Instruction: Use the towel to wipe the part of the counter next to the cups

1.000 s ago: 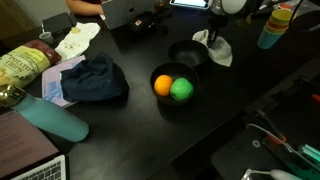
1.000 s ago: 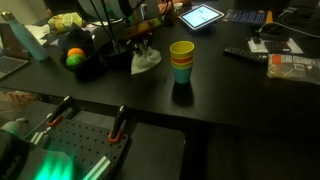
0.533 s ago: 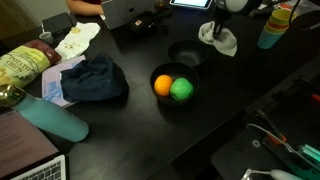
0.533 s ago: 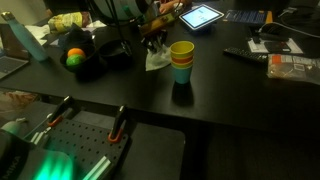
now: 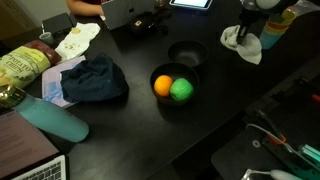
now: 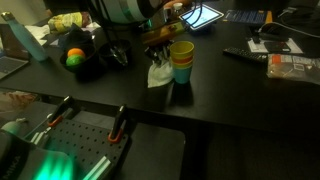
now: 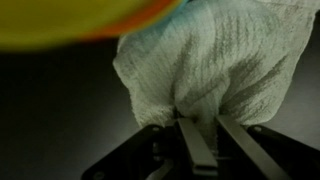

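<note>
I have the hand (image 7: 203,121) clamped on the towel (image 7: 215,62). In the wrist view both fingers (image 7: 196,148) pinch a gathered fold of the white, waffle-textured cloth, and the rest of it bunches out beyond the tips. The blurred yellow and orange rim of the cups (image 7: 80,18) fills the top edge of that view, just beside the towel.

In an exterior view the towel (image 6: 158,72) hangs under the hand (image 6: 160,48) right against the stacked cups (image 6: 182,62). Its lower corner is down at the dark desk (image 6: 240,95), though I cannot tell whether it presses on the surface. Behind the cups lies a tablet (image 6: 203,16) with a lit screen, whose content is too small for me to read.

In an exterior view the towel (image 5: 242,42) sits next to the cups (image 5: 275,28), well apart from the empty black bowl (image 5: 187,52). A second bowl (image 5: 160,100) holds an orange ball (image 5: 163,85) and a green ball (image 5: 181,89). Far across the desk is a yellow-green snack bag (image 5: 20,70); its printing is too blurred to make out.
</note>
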